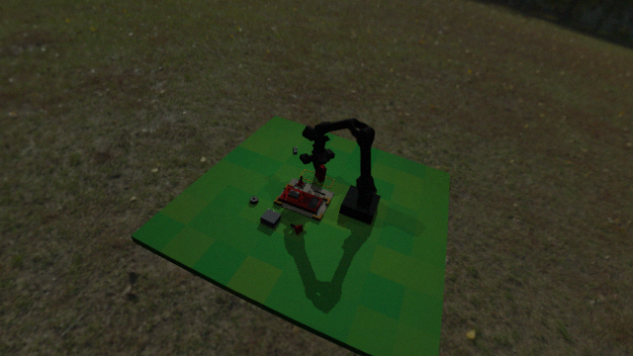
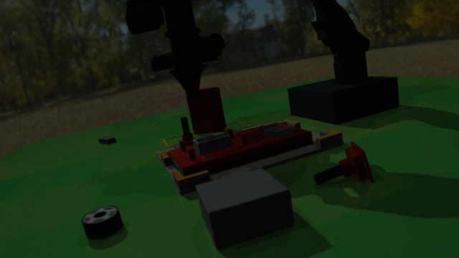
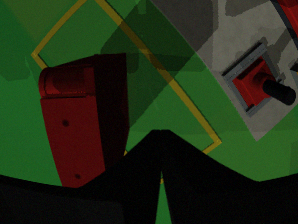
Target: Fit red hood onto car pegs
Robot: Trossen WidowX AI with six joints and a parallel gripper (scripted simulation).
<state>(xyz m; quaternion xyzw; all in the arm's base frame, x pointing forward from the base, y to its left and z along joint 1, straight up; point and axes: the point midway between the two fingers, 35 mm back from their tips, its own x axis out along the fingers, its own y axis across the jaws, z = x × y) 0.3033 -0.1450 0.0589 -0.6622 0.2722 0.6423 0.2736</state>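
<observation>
So from the top view, the end effector point(image 1: 320, 170) hangs just above the red hood point(image 1: 321, 174), behind the chassis point(image 1: 303, 199) in its jig point(image 1: 321, 212) on the green tabletop point(image 1: 406, 277). Exterior view: hood point(image 2: 206, 110) stands on edge behind the engine block point(image 2: 211, 142), arm right over it. Wrist view: fingers pressed together, pinching nothing, hood point(image 3: 83, 119) off to the left.
</observation>
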